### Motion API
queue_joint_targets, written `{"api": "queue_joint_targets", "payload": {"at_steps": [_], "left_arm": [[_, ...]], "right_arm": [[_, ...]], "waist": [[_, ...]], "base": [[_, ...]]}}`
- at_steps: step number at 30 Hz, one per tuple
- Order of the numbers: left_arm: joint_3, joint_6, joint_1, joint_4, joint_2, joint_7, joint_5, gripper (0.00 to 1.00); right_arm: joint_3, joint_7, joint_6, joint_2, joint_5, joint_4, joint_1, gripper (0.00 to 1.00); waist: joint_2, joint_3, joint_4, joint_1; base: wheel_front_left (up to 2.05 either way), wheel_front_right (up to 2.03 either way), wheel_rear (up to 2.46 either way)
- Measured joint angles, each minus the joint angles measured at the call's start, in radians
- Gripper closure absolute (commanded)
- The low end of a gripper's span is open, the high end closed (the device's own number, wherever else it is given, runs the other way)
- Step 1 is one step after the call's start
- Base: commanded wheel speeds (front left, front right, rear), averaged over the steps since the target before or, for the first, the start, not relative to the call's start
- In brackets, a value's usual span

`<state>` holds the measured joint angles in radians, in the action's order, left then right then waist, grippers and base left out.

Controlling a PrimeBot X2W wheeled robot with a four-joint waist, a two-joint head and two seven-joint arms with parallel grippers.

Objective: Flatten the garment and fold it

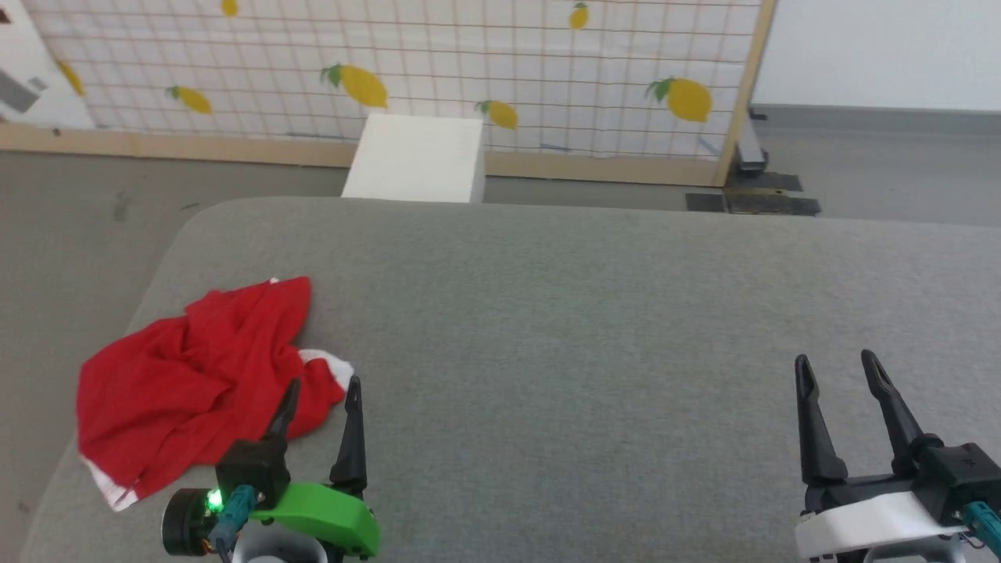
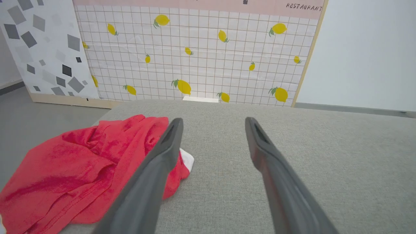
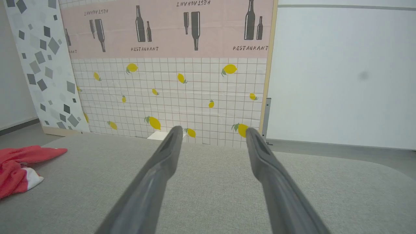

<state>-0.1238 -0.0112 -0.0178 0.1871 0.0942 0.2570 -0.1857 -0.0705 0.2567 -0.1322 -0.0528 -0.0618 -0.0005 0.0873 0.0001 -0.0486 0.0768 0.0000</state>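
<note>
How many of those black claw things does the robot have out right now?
2. The left gripper is open at the edge of the red garment. The right gripper is well apart from it over the bare grey cushion, also open.

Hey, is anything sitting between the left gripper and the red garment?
Nothing visible is. The left gripper is open right beside the garment on the grey surface, and one finger overlaps the cloth's crumpled edge.
</note>
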Motion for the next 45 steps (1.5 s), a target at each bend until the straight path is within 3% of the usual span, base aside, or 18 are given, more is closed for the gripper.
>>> {"api": "queue_joint_targets", "payload": {"at_steps": [28,35,45], "left_arm": [[0.027,-0.027,0.001,-0.020,0.043,0.000,-0.023,0.00],[0.024,-0.030,0.001,-0.019,0.046,0.000,-0.026,0.00],[0.023,-0.026,-0.011,-0.018,0.045,-0.001,-0.053,0.00]], "right_arm": [[0.035,0.000,0.000,0.002,-0.015,0.001,-0.014,0.00],[0.037,0.000,0.000,0.002,-0.015,0.005,-0.017,0.00],[0.029,0.000,0.000,0.002,-0.015,0.001,-0.025,0.00]], "waist": [[0.0000,0.023,0.503,0.0000],[-0.0001,0.026,0.559,0.0000],[-0.0001,0.047,0.548,0.0000]], "base": [[0.00,0.00,0.00],[0.00,0.00,0.00],[0.00,0.00,0.00]]}}
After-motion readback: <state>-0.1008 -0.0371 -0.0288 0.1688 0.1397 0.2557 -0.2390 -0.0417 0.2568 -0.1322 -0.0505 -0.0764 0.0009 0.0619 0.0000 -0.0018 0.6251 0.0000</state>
